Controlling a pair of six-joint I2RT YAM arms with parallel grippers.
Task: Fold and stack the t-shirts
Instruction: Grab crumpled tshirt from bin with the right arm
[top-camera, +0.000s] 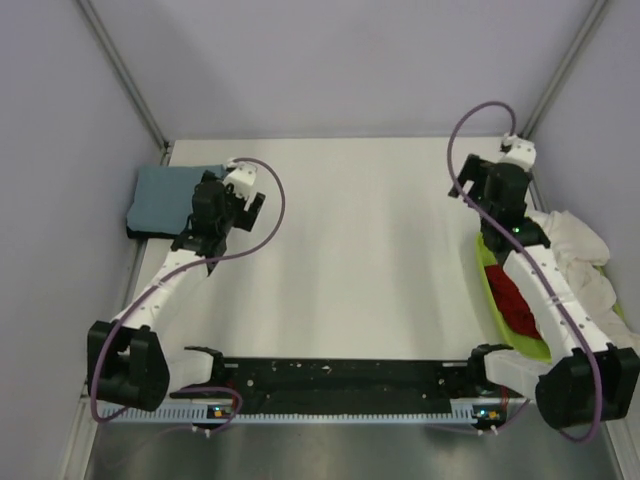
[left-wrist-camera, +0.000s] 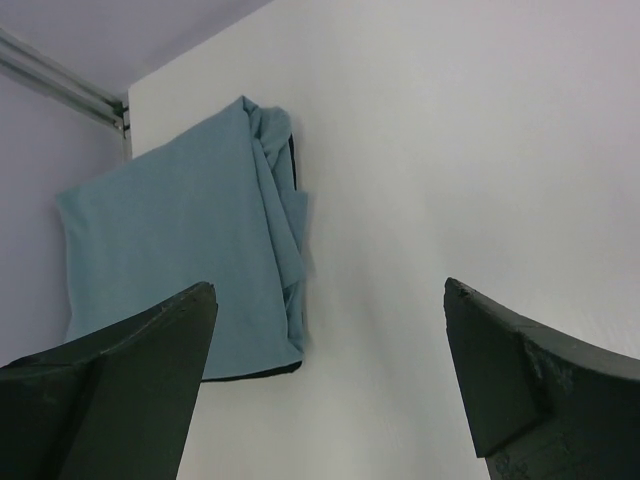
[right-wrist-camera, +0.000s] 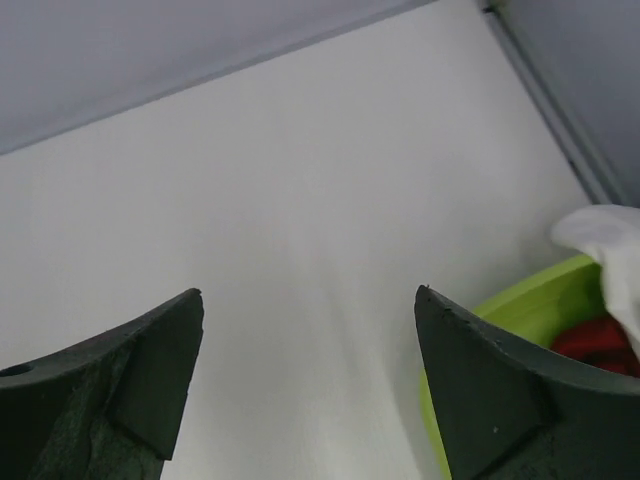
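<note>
Firstly, table (top-camera: 350, 260): a pale, flat top, walled on three sides, its middle bare, probably kept as the folding area.

White shirt (top-camera: 575, 245): the largest cloth, crumpled and unfolded. It spills over the far and right rim of the bin at the table's right edge. Red (top-camera: 515, 300) shows below it inside the bin; whether that is its print or another cloth cannot be told.

Bin (top-camera: 490, 290): lime-green plastic, lying just under the right arm, seemingly the store for shirts not yet folded.

Blue-grey shirt (left-wrist-camera: 180, 250): folded to a rough square, flat in the far left corner. One edge is bunched into a ridge. It looks like the start of the stack.

Black shirt (left-wrist-camera: 250, 372): only a thin dark edge shows beneath the blue-grey one; its fold is hidden.

Left gripper (left-wrist-camera: 328, 290): jaws wide apart, holding nothing, raised just beside the folded pile.

Right gripper (right-wrist-camera: 308, 295): jaws apart, holding nothing, above bare table by the bin's far end, well placed to reach the white shirt.
</note>
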